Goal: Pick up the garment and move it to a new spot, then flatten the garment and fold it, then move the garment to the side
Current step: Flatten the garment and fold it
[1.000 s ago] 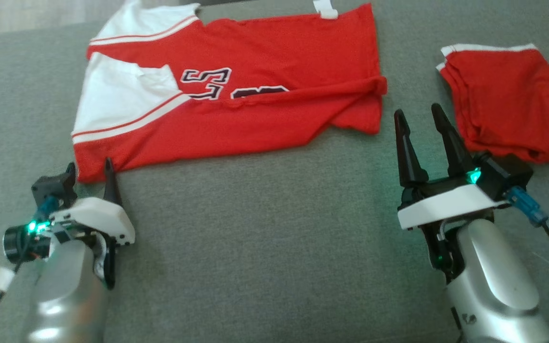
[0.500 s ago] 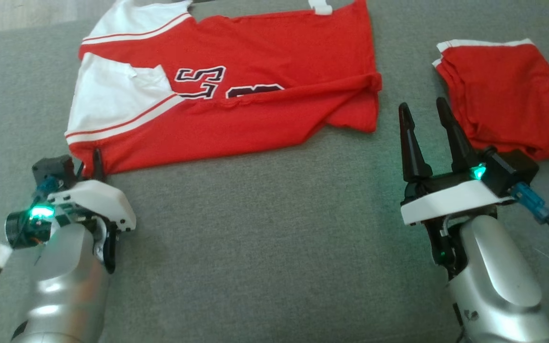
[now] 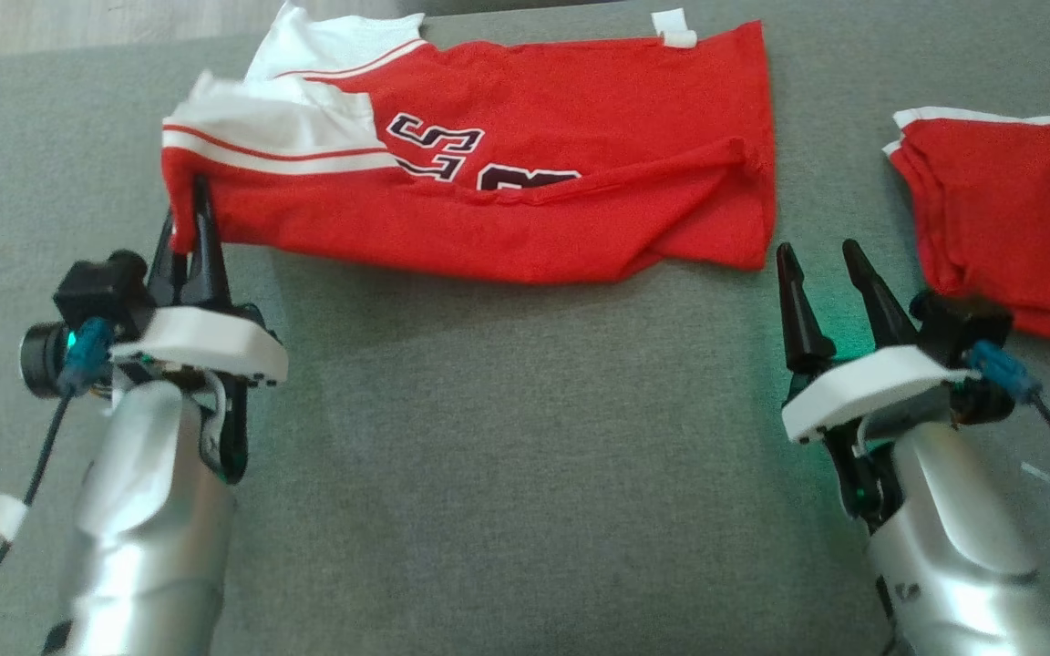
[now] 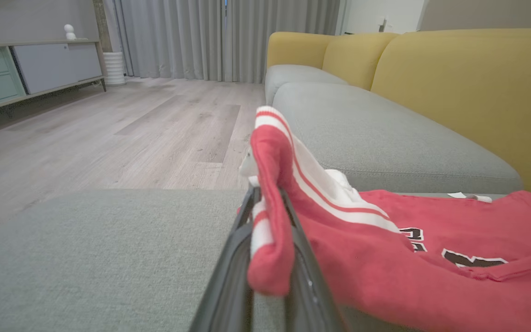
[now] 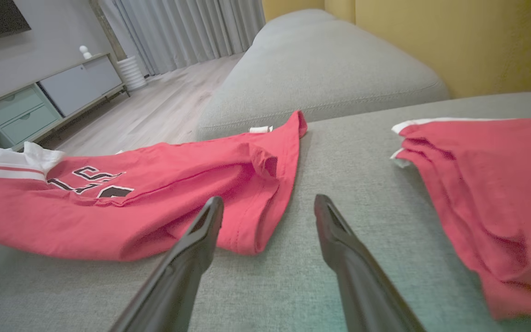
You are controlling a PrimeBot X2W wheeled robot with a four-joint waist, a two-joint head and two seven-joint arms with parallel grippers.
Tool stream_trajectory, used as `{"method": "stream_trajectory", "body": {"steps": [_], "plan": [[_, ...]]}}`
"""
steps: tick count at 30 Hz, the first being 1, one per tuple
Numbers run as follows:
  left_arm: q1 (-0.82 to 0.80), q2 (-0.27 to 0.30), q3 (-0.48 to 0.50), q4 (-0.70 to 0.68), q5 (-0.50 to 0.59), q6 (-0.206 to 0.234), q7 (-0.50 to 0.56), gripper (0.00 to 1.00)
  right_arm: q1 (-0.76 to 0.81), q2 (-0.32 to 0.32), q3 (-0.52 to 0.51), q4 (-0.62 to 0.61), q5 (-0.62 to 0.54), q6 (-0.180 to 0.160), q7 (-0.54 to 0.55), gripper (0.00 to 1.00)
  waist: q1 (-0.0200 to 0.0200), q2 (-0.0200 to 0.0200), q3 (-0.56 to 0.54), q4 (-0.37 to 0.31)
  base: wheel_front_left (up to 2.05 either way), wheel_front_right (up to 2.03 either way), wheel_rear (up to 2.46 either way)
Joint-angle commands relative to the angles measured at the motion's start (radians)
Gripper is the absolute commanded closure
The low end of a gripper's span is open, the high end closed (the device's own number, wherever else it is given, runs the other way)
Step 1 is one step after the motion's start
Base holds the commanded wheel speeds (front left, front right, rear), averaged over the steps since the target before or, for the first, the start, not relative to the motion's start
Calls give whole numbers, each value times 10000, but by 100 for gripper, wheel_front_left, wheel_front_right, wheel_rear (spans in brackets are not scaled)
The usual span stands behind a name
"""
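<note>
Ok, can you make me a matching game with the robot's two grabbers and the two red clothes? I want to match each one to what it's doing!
Things:
1. left gripper
2. right gripper
3. jersey
4. folded red garment

States:
A. lies folded, off to the robot's right
B. open, holding nothing
C. one corner raised, black number print showing
D. shut, pinching a corner of cloth

Pairs: 1-D, 2-B, 3-C, 4-A
</note>
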Motion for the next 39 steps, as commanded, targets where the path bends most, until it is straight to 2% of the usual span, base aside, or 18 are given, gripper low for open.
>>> {"method": "stream_trajectory", "body": {"steps": [1,14,20,21,23,24,31,39], "plan": [[21,208,245,-492,100,-15,-121,100,-472,91,139,-163,99,37,95,0,0,0,28,80,0,0,0],[391,-16,-53,-1282,345,-160,-123,100,-2043,91,356,2419,1684,37,1407,0,0,0,247,528,0,0,0],[327,-86,-149,-1288,406,-208,-123,100,-2825,91,1010,3724,2523,37,1663,0,0,0,330,696,0,0,0],[319,-90,-151,-1275,415,-209,-123,100,-2912,91,1136,3880,2620,37,1650,7,0,0,325,708,0,0,0],[310,-61,-123,-1229,435,-190,-123,100,-3066,91,1368,4132,2750,37,1541,79,0,0,300,705,0,0,0],[313,-31,-99,-1204,444,-178,-123,100,-3140,91,1486,4240,2705,37,1435,100,0,0,279,686,0,0,0],[582,228,174,-1164,504,-38,-123,100,-3459,75,1381,5150,2037,37,830,100,0,0,-47,357,0,0,0],[1102,357,307,-1053,619,12,-124,100,-3279,-449,1601,4947,1793,37,1274,100,0,0,-590,109,0,0,0]]}}
